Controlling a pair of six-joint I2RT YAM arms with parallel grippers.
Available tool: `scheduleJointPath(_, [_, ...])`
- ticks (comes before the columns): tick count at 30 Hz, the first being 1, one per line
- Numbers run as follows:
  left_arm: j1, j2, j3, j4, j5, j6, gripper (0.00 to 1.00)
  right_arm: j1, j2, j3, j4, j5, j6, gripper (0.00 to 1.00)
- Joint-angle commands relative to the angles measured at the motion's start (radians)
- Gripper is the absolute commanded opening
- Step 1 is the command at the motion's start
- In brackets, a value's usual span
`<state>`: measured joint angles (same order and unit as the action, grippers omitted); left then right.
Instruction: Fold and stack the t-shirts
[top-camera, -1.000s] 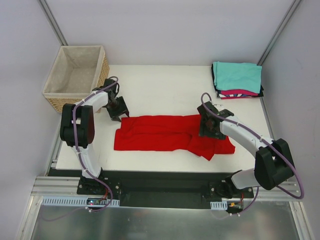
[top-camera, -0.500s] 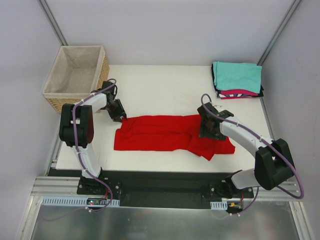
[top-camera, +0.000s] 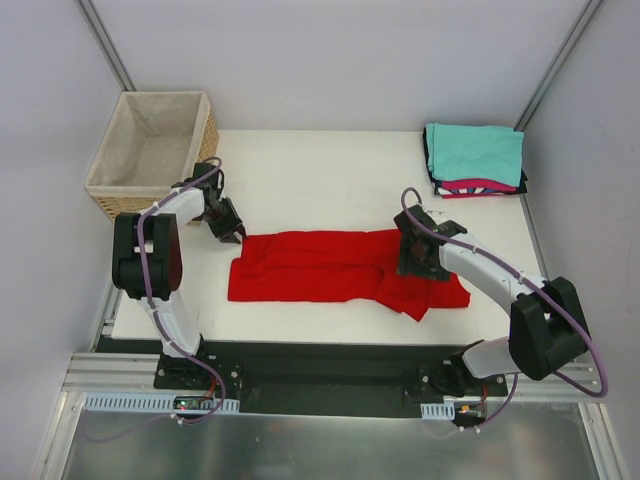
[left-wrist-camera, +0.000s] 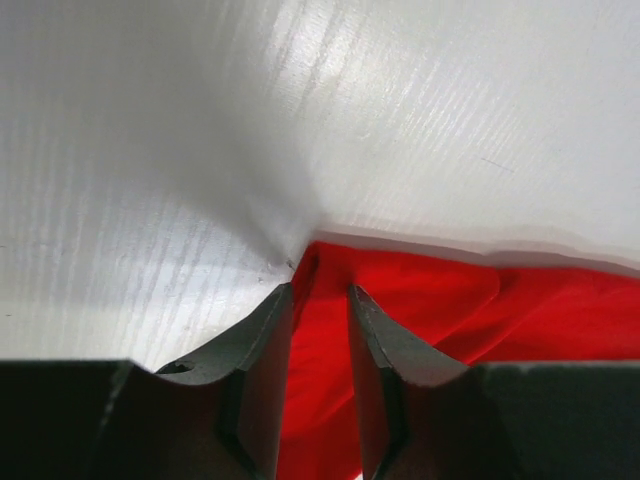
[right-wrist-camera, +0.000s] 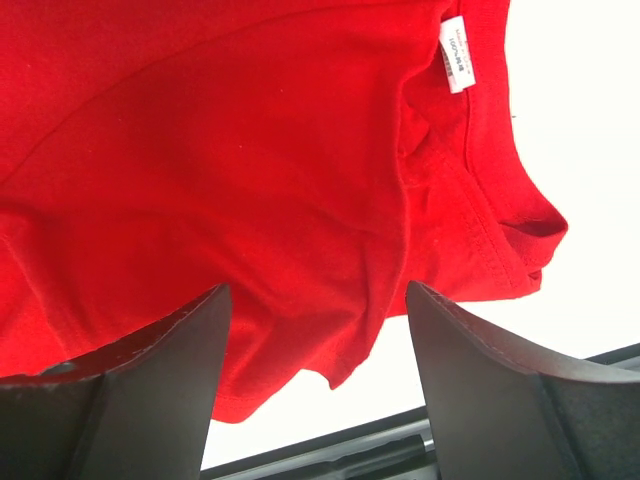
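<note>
The white table (top-camera: 330, 165) fills the middle of the top view, and the red t-shirt (top-camera: 320, 268) lies across its near half as a long band, wrinkled, with its right end bunched and reaching toward the near edge. The wicker basket (top-camera: 207, 140) with the beige lining stands at the far left corner, beside the table. At the far right corner, well apart from the red one, is a folded stack: the teal t-shirt (top-camera: 475, 152) is on top, the magenta-pink t-shirt (top-camera: 470, 186) shows below it, and the black t-shirt (top-camera: 430, 165) is seen only as a dark edge. The left gripper (top-camera: 232, 232) is down at the far left corner of the red t-shirt; in the left wrist view its jaws stand narrow and red cloth fills the gap between them, but they are still closing and do not pinch this corner yet. The right gripper (top-camera: 415, 262) is over the right part of the shirt; in the right wrist view its jaws are wide apart with the cloth below them, holding nothing. The collar (right-wrist-camera: 490, 190) and a small white label (right-wrist-camera: 455, 54) are visible there.
</note>
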<state>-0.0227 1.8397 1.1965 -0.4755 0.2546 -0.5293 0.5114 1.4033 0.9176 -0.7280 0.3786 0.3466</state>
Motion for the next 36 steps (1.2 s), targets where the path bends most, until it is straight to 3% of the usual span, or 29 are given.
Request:
scheduleJointPath(1, [0.017, -0.054, -0.006, -0.008, 0.017, 0.000, 0.26, 0.010, 0.003, -0.019, 0.013, -0.006, -0.008, 0.74])
scheduleJointPath(6, [0.017, -0.031, -0.005, -0.006, 0.035, -0.003, 0.20, 0.012, 0.026, -0.022, 0.029, -0.017, -0.004, 0.74])
scheduleJointPath(20, [0.017, -0.019, -0.002, 0.000, 0.043, 0.000, 0.20, 0.015, 0.166, -0.037, 0.128, -0.069, -0.003, 0.74])
scheduleJointPath(22, [0.017, -0.016, -0.002, -0.003, 0.040, 0.000, 0.22, 0.015, 0.172, -0.045, 0.133, -0.079, 0.000, 0.74])
scheduleJointPath(23, [0.017, -0.014, -0.003, -0.002, 0.038, 0.000, 0.30, 0.016, 0.174, -0.049, 0.137, -0.084, 0.000, 0.74])
scheduleJointPath(28, [0.017, -0.005, -0.008, -0.002, 0.035, -0.006, 0.46, 0.015, 0.177, -0.051, 0.142, -0.087, 0.002, 0.74])
scheduleJointPath(36, [0.017, 0.016, -0.008, 0.005, 0.032, -0.012, 0.46, 0.016, 0.175, -0.056, 0.148, -0.093, 0.003, 0.74])
